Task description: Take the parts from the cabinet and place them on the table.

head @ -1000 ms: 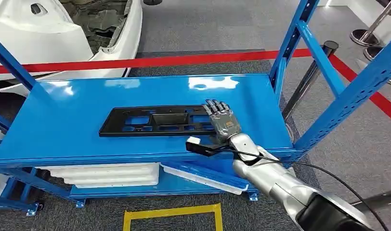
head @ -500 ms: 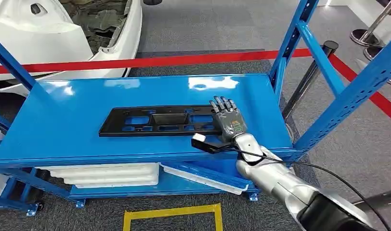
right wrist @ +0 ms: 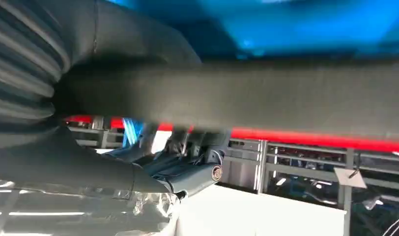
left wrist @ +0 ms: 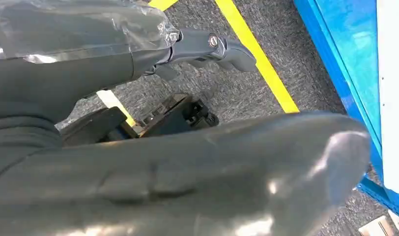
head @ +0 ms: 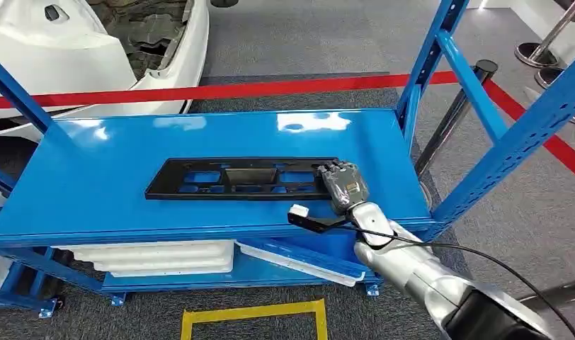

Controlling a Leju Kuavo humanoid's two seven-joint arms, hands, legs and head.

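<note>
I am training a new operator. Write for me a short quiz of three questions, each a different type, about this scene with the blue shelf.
1. True or false: the black part lies flat on the top blue shelf.
2. Which end of the part does the right hand cover?
A. The end nearer the white car body
B. The end nearer the blue upright post
C. The middle
3. Fill in: a ___ barrier belt runs above the floor behind the shelf.

Key: 1 true; 2 B; 3 red

Right hand (head: 344, 185), fingers (head: 332, 170) curled down.
</note>
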